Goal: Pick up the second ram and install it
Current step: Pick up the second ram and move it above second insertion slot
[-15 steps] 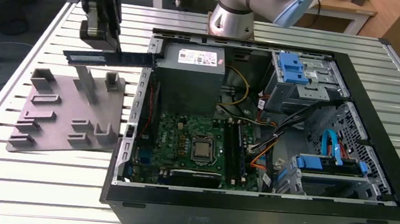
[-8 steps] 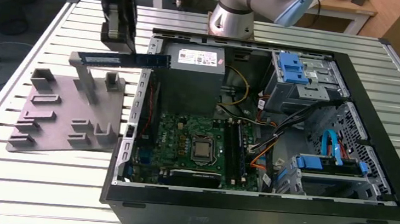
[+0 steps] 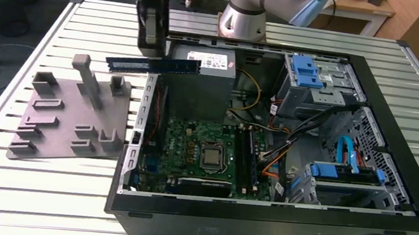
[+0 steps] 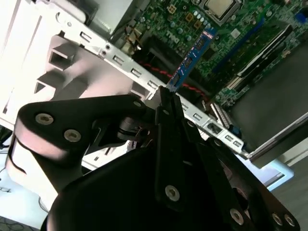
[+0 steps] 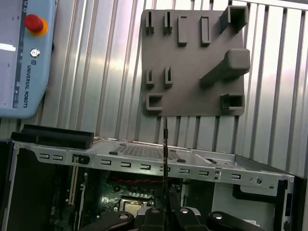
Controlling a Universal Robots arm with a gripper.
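Note:
My gripper (image 3: 150, 57) is shut on the second ram (image 3: 176, 66), a long dark blue-green strip held level in the air. It hangs over the open computer case's wall (image 3: 148, 97) on the exterior view's left, close to the power supply (image 3: 210, 65). The second wrist view has the ram (image 4: 192, 55) jutting from the gripper (image 4: 166, 94) over the green motherboard (image 4: 226, 43). In the first wrist view the ram (image 5: 165, 149) is a thin edge-on line rising from the gripper (image 5: 165, 211). The motherboard (image 3: 199, 145) lies on the case floor below.
A grey fixture tray (image 3: 72, 110) with upright posts lies on the slatted table, to the left of the case in the exterior view, also the tray (image 5: 192, 62). Inside the case are blue drive brackets (image 3: 306, 72), cables (image 3: 293, 131) and a CPU socket (image 3: 212, 155). A teach pendant (image 5: 24, 57) rests on the table.

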